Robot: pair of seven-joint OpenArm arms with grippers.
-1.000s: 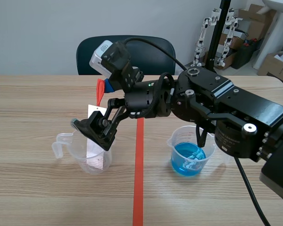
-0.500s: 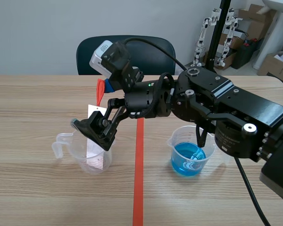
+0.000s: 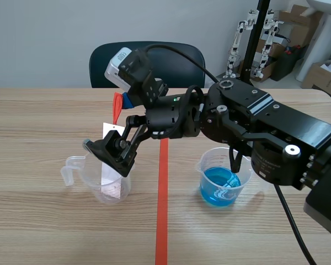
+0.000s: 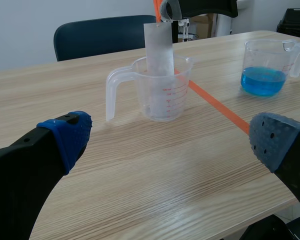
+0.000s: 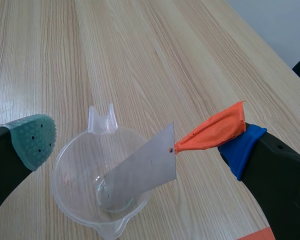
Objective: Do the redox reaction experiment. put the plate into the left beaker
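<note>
The thin grey plate (image 5: 140, 172) leans tilted inside the clear left beaker (image 5: 70, 165), its lower end on the beaker's bottom. An orange strip (image 5: 215, 131) tied to the middle of its top edge reaches the blue pad of my right gripper (image 5: 137, 145). That gripper hangs open above the beaker, one finger on either side. In the scene view the right arm reaches across the red line to the beaker (image 3: 102, 185) with the plate (image 3: 106, 171). My left gripper (image 4: 170, 145) is open, low over the table, with the beaker (image 4: 162, 90) and plate (image 4: 158, 47) ahead of it.
A second beaker (image 3: 220, 182) holding blue liquid stands right of the orange-red tape line (image 3: 161, 221), under the right arm; it also shows as the blue beaker (image 4: 267, 67) in the left wrist view. A dark chair (image 3: 149, 61) stands behind the table.
</note>
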